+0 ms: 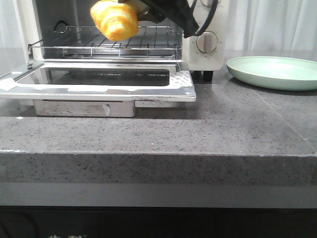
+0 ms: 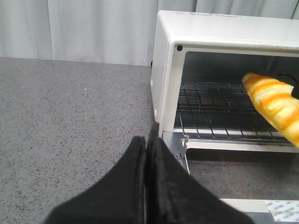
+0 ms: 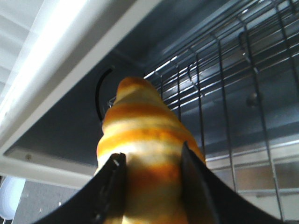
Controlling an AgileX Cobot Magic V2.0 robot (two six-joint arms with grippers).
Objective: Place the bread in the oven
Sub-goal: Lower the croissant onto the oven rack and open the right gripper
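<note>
Above the open oven (image 1: 208,29) door, my right gripper (image 3: 149,186) clamps the bread (image 1: 115,19), not yet on the rack (image 1: 109,42); left gripper (image 2: 145,186) closed, empty.

Oven (image 1: 208,29) sitting at counter (image 1: 198,134) rear-left, door (image 1: 99,84) lying open toward front edge; plate (image 1: 275,72) resting rear-right; bread (image 1: 115,19) hanging above rack (image 1: 104,42).

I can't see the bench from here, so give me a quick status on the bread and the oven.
Right gripper shut on bread, held above the wire rack at the oven mouth. Left gripper shut, empty. Door down, nothing blocking.
</note>
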